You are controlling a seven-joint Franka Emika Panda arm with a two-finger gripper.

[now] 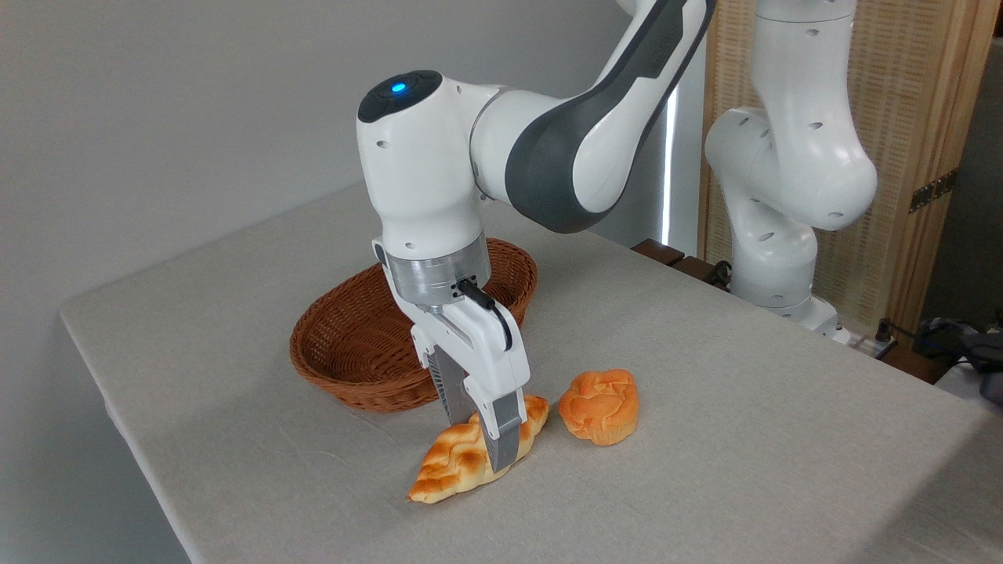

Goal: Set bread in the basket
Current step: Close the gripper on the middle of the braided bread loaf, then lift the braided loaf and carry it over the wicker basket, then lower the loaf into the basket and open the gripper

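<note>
Bread (458, 462) between gripper's open fingers; bun (599, 406) beside, basket (345, 345) behind.

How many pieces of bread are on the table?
2. The braided loaf lies in front of the basket, between the gripper's fingers. The muffin-shaped bun sits right of it. None visible in the basket.

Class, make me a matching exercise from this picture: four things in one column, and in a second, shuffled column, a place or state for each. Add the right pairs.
1. bread
2. basket
3. bun
4. gripper

a. empty, behind the bread
b. straddling the loaf
c. lying on the table, between the fingers
d. standing right of the loaf

Pairs: 1-c, 2-a, 3-d, 4-b
</note>
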